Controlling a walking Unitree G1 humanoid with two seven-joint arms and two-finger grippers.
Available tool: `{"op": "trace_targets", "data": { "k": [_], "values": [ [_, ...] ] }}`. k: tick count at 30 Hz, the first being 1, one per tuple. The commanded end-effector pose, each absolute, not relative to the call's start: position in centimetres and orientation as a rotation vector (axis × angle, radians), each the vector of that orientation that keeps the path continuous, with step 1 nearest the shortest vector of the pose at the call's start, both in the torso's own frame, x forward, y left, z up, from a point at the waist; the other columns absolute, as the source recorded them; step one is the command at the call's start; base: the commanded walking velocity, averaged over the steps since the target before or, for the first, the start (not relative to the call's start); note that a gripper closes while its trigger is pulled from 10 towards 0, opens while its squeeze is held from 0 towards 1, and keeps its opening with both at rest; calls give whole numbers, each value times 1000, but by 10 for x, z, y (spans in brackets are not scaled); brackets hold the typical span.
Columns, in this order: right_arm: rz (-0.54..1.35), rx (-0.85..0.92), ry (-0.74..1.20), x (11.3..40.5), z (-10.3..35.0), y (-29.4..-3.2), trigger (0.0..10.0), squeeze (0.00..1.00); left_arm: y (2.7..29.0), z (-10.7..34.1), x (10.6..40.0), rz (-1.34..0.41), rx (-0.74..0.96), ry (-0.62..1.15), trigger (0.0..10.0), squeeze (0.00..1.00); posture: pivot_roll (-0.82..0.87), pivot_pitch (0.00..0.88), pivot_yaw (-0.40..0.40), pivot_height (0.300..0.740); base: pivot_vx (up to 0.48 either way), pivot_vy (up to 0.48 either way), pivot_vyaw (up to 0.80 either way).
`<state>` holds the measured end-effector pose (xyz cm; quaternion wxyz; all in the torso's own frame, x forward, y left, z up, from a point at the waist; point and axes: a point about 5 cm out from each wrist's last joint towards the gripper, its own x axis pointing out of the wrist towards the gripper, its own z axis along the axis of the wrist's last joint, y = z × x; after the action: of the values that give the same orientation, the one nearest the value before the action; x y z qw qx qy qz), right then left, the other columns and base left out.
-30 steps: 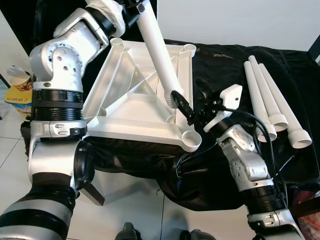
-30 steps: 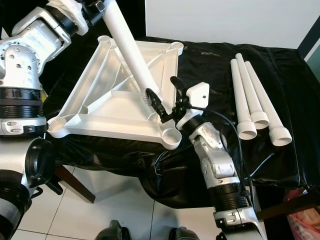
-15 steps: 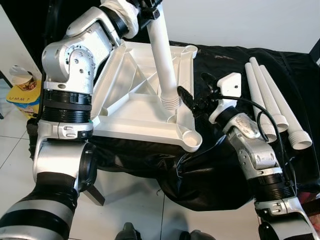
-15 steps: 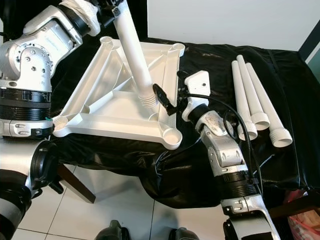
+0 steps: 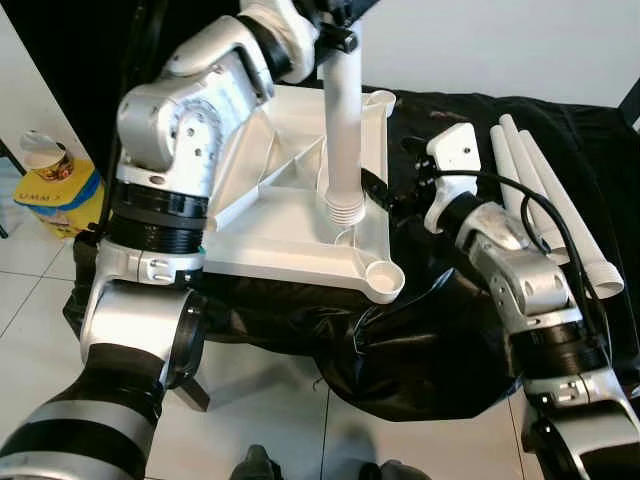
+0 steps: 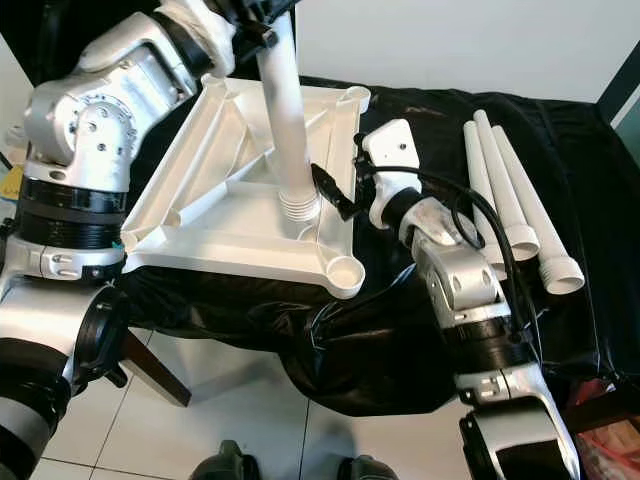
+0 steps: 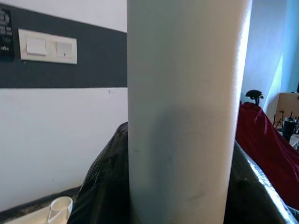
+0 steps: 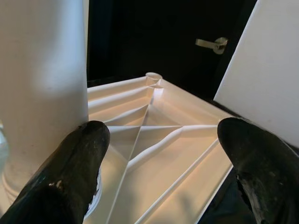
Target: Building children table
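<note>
A white tabletop (image 5: 270, 230) lies upside down on a black cloth. My left gripper (image 5: 335, 18) is shut on the upper end of a white table leg (image 5: 343, 120). The leg stands nearly upright, its threaded end (image 5: 343, 208) down by the tabletop's right side. In the left wrist view the leg (image 7: 184, 116) is very close. My right gripper (image 5: 392, 185) is open at the tabletop's right edge, beside the leg's base. In the right wrist view one finger (image 8: 70, 172) touches or nearly touches the leg (image 8: 42, 84), and the other finger (image 8: 261, 158) stands well apart.
Three spare white legs (image 5: 545, 200) lie side by side on the cloth at the right. An empty round socket (image 5: 384, 279) sits at the tabletop's near right corner. A yellow tub (image 5: 50, 185) stands on the tiled floor at the left.
The left arm has swung the leg from a slant to nearly upright. My right gripper has moved only slightly at the tabletop's right edge by the leg's base.
</note>
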<state>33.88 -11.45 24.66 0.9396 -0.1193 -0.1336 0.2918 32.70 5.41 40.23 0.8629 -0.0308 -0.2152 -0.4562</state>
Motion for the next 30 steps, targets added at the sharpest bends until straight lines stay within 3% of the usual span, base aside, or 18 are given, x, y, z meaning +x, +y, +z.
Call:
{"op": "trace_targets", "data": {
  "k": [1, 17, 30],
  "values": [
    [622, -267, -221, 341, 239, -107, 10000, 0, 35, 417, 303, -1199, -34, -541, 10000, 0, 87, 51, -29, 740, 0, 0, 0],
    [604, -315, -172, 351, 245, -105, 10000, 0, 29, 426, 295, -1258, 9, -586, 10000, 0, 71, 60, -15, 740, 0, 0, 0],
    [576, -254, -171, 350, 253, -121, 10000, 0, 62, 427, 345, -1154, 117, -526, 10000, 0, 66, 62, -13, 740, 0, 0, 0]
  ]
}}
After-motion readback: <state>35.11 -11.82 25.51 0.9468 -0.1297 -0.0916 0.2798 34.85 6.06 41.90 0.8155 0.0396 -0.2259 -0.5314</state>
